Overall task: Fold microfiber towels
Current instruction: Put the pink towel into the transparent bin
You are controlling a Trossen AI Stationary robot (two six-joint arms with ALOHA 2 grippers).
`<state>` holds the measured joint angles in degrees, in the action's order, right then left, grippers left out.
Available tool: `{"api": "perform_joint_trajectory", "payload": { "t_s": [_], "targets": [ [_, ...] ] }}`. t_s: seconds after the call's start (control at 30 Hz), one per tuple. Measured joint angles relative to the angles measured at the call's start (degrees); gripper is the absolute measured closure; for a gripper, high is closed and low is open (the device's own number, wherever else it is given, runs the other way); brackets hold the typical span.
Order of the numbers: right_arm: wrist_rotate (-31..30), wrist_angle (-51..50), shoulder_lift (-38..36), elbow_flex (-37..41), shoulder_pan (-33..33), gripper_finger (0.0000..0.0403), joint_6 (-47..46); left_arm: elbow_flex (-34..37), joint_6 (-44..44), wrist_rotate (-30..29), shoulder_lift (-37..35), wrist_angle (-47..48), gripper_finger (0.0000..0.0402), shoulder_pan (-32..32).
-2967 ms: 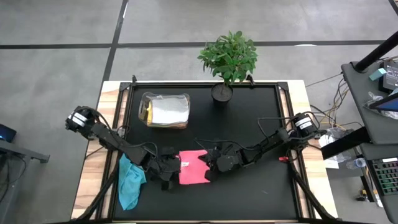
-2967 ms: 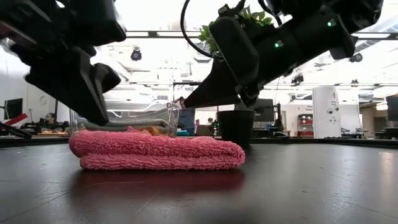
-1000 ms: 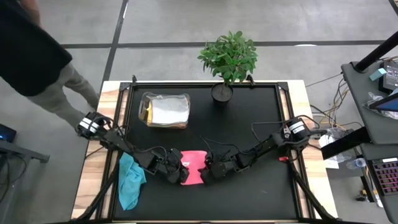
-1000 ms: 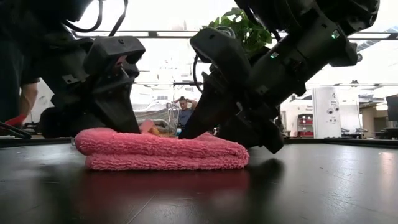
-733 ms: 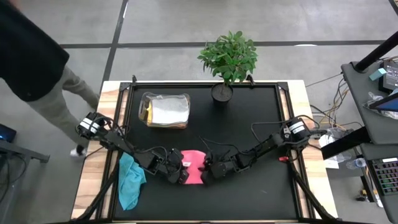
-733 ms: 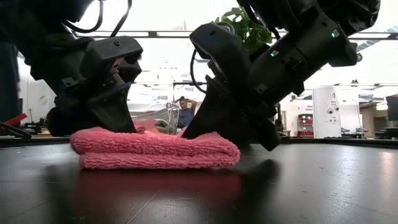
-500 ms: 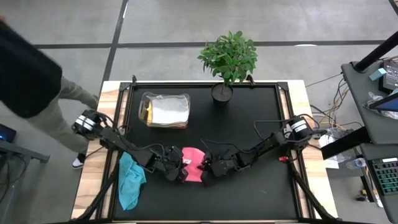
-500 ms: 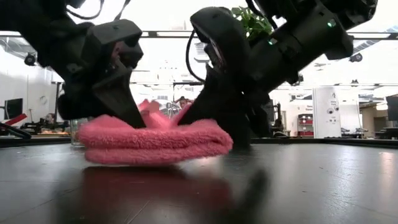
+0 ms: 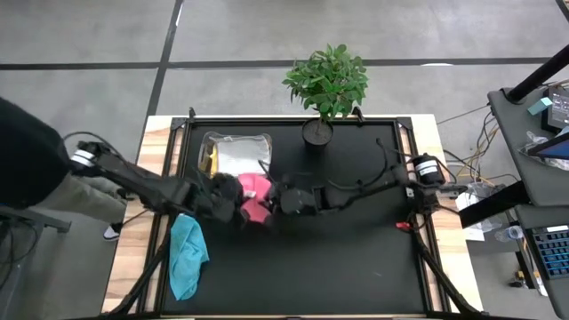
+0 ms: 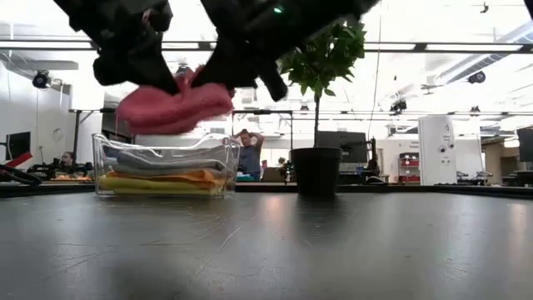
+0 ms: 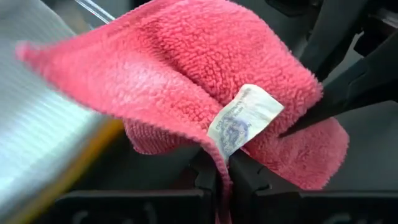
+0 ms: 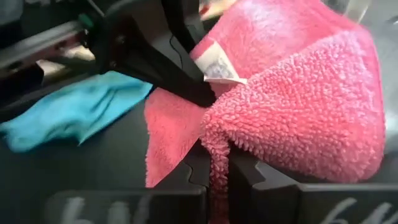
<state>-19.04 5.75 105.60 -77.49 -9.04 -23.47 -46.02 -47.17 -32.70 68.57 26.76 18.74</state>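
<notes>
Pink towel [image 9: 255,197] held up off the table by both grippers, just by the clear box [image 9: 235,156].

Left gripper [image 9: 236,206] pinched tight on the towel's edge w/ fingers [image 11: 207,171] clamped right under the white tag [image 11: 244,119]; right gripper [image 9: 271,199] also pinched on the towel from the other side, fingers [image 12: 199,167] closed on a fold of it. Towel is bunched/folded, hanging in the air at the box's near corner, above rim level in the low view [image 10: 173,107]. Box sits on the black table [image 9: 356,258] and holds stacked towels: grey-white on top, orange & yellow under. Teal towel [image 9: 186,256] lies crumpled well to the box's front-left, at the table's edge. Potted plant [image 9: 326,84] stands to the box's right. Person [image 9: 40,173] stands off the table's left side, beyond the box.
</notes>
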Motion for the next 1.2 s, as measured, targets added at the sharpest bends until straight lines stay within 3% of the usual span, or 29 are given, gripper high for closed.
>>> {"api": "perform_joint_trajectory", "payload": {
  "t_s": [0.2, 0.47, 0.67, 0.83, 1.0, 1.2],
  "targets": [
    [1.07, -4.21, 1.1, -7.46, 5.33, 0.039, 6.87, 0.24, 10.23, 0.37, -9.82, 6.02, 0.0401, -7.31],
    [6.21, -0.29, 2.05, -8.26, 13.54, 0.039, 9.42, 0.66, 21.03, 1.57, -15.11, 9.07, 0.0401, -18.67],
    [9.04, 8.0, 6.58, -8.3, 17.61, 0.039, 10.67, 0.66, 28.26, 2.29, -13.53, 8.8, 0.0401, -27.86],
    [9.06, 8.14, 9.82, -11.89, 20.56, 0.039, 11.12, 0.66, 32.47, 3.44, -10.65, 8.45, 0.0402, -35.66],
    [9.21, 2.8, 14.17, -16.65, 21.44, 0.039, 11.39, 0.68, 33.57, 8.21, -6.36, 7.59, 0.0402, -40.93],
    [9.12, -7.54, 17.95, -24.5, 21.42, 0.039, 12.6, 0.68, 32.47, 10.25, -1.57, 9.11, 0.0402, -41.44]
  ]
}}
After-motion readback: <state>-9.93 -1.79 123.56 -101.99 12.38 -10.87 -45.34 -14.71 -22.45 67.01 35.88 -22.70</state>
